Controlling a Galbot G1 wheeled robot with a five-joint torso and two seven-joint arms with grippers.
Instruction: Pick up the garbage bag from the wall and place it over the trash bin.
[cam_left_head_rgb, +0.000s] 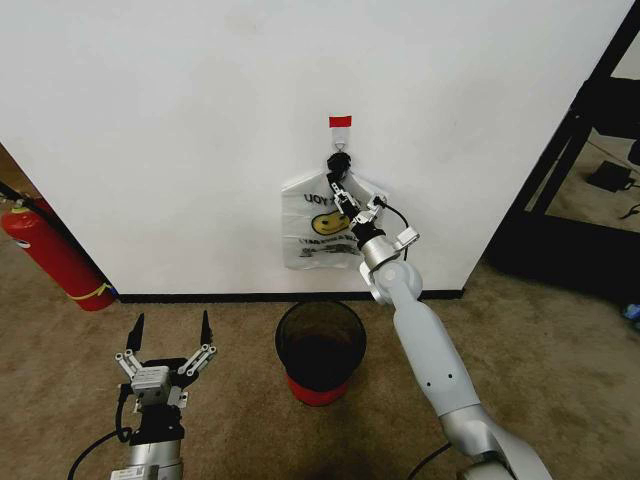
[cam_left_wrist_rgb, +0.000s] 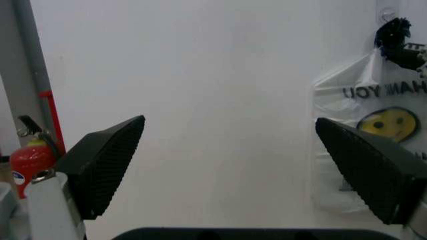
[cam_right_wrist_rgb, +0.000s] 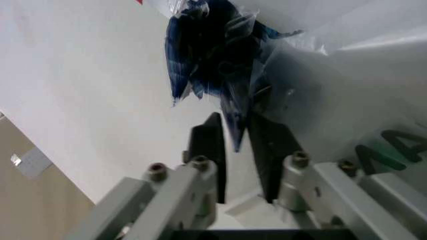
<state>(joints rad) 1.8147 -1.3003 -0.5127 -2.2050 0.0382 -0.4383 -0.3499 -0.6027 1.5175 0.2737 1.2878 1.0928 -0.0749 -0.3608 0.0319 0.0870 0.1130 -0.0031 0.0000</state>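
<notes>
The garbage bag (cam_left_head_rgb: 318, 232), thin see-through plastic with a yellow smiley face, hangs on the white wall (cam_left_head_rgb: 150, 120) from a hook under a red tape strip (cam_left_head_rgb: 340, 121). My right gripper (cam_left_head_rgb: 344, 190) reaches up to the bag's dark bunched top. In the right wrist view its fingers (cam_right_wrist_rgb: 208, 150) stand close together, closing on the dark twisted plastic (cam_right_wrist_rgb: 220, 60). The black wire-mesh trash bin (cam_left_head_rgb: 282, 345) with a red base stands on the carpet below the bag. Low at the left, my left gripper (cam_left_head_rgb: 170, 330) is open and holds nothing; the bag (cam_left_wrist_rgb: 373, 125) shows past it.
A red fire extinguisher (cam_left_head_rgb: 50, 255) leans at the wall's left end. A black baseboard (cam_left_head_rgb: 250, 296) runs along the wall's foot. A black frame (cam_left_head_rgb: 570, 140) and a cable lie past the wall's right corner. Brown carpet surrounds the bin.
</notes>
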